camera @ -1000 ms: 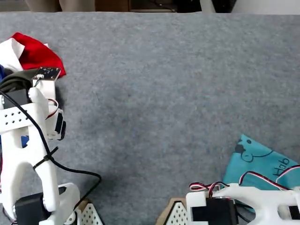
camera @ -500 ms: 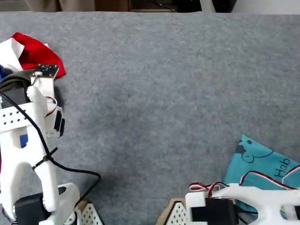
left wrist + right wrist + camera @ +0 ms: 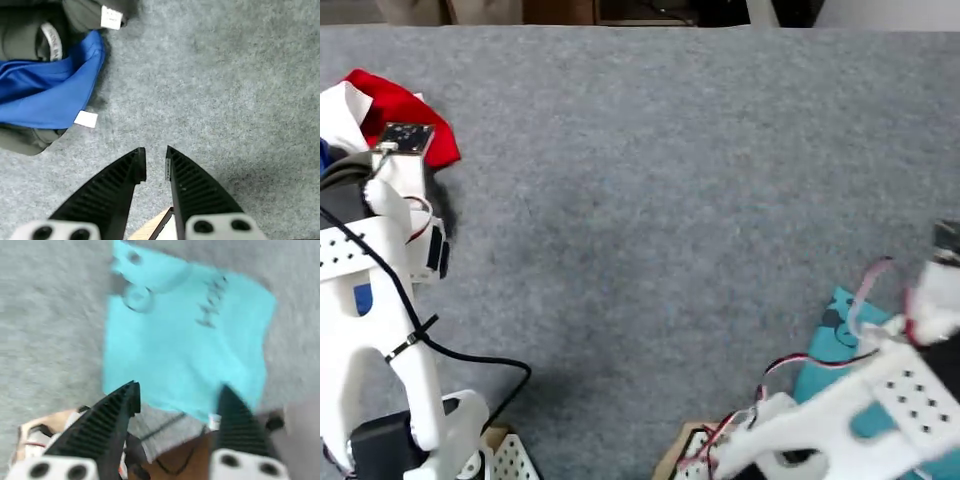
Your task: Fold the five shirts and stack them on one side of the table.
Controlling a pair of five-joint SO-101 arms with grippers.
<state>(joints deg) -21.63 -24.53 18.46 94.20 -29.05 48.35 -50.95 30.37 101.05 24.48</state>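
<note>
A heap of shirts lies at the table's far left, with a red shirt (image 3: 395, 115) and a white one (image 3: 340, 105) showing past the left arm (image 3: 390, 230). In the left wrist view a crumpled blue shirt (image 3: 50, 95) lies on a dark grey one (image 3: 30, 40). My left gripper (image 3: 155, 162) hangs over bare carpet beside them, its fingers almost together with nothing between. A folded teal shirt (image 3: 840, 325) with a printed design lies at the front right. My right gripper (image 3: 178, 390) stands open above the teal shirt (image 3: 185, 340), holding nothing.
Grey carpet (image 3: 660, 180) covers the table, broad and bare between the two shirt spots. The right arm (image 3: 900, 390) rises over the front right corner and hides part of the teal shirt. Both arm bases sit at the front edge.
The right arm has lifted from low at the front edge and now stands above the teal shirt. The left arm has crept a little toward the far side.
</note>
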